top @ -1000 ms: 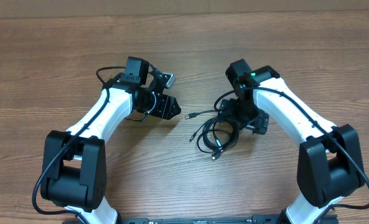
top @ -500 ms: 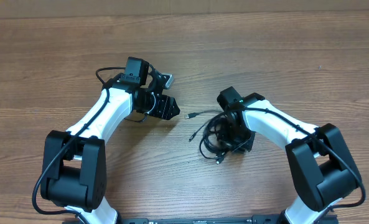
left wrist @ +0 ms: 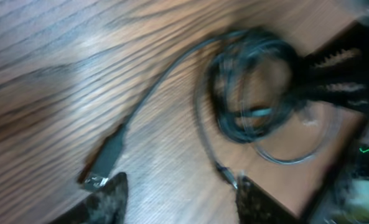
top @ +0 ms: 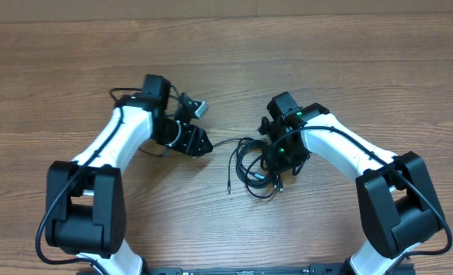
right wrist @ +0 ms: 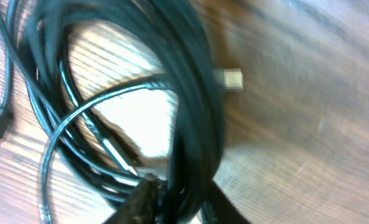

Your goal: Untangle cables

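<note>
While right fingers (right wrist: pixel 144 199) clamp thin black bunched cables (top: pixel 255 164), silver-tipped plug (right wrist: pixel 233 78) loose, left fingers (left wrist: pixel 106 199) apart

Both arms (white shells, black joints) bend inward at the elbows. The left gripper (top: pixel 202 143) points right, fingers apart. The right gripper (top: pixel 281 156) points downward, pinched on the cables (top: pixel 250 166).

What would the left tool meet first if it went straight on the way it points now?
Probably the silver-tipped plug, lying on the table close in front of the left tool. Behind it comes the bunch of cables; the blurred view leaves depth unclear.
</note>
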Motion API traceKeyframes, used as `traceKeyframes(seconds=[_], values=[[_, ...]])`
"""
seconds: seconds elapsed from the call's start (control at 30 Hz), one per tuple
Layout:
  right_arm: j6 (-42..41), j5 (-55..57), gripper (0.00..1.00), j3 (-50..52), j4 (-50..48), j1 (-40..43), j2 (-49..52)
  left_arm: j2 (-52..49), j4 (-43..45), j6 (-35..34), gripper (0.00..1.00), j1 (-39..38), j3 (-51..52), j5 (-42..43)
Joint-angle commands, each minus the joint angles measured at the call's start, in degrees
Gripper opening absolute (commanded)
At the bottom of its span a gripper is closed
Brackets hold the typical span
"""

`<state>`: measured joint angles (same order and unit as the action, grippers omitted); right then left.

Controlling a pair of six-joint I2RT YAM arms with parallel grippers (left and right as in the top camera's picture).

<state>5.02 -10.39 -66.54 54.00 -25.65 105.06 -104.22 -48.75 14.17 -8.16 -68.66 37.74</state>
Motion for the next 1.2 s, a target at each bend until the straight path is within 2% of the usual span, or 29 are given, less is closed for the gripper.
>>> traceKeyframes(seconds=[0.0,0.1,0.17,0.33,0.4,0.43,0.57,0.7,0.9,1.03,1.17], values=[[10.23,3.13,0.36,-1.4,-2.75,-0.44,-0.26,-0.52,-0.7,7.08,0.66,1.97,-2.6,15.82],[9.66,-1.18,0.51,-2.91,-4.0,-0.44,-0.26,-0.55,-0.79,7.04,0.67,1.4,-2.6,15.34],[6.54,-3.91,0.66,-5.14,-2.8,-0.44,-0.26,-0.55,-0.79,6.32,0.66,0.42,-2.6,12.94],[-6.08,-3.87,0.76,-11.02,4.96,0.83,-0.26,-0.55,1.88,-1.11,0.6,-2.73,-2.6,5.55],[-12.61,-3.85,0.86,-11.26,7.04,1.99,-0.26,-0.55,3.78,-4.83,0.59,-4.33,-2.6,1.38],[-15.08,-3.87,0.88,-11.02,7.93,2.62,-0.26,-0.55,4.83,-6.1,0.59,-5.25,-2.6,-0.61],[-23.58,-3.89,0.86,-6.95,9.42,4.92,-0.26,-0.57,9.09,-9.53,0.58,-10.19,-2.58,-7.08],[-26.29,-3.96,0.8,-2.03,6.03,5.05,-0.26,-0.57,11.04,-11.5,0.59,-13.42,-2.58,-11.85],[-27.78,-4.81,0.63,1.44,1.11,5.05,-0.26,-1.55,12.31,-12.11,0.59,-16.63,-2.58,-12.9],[-27.78,-4.81,0.45,1.66,-0.35,5.05,-0.26,-3.61,13.22,-15.63,0.59,-17.42,-2.54,-16.17],[-27.78,-4.92,0.42,1.68,-0.44,5.05,-0.26,-5.4,13.99,-18.32,0.58,-17.44,-2.54,-16.11]])
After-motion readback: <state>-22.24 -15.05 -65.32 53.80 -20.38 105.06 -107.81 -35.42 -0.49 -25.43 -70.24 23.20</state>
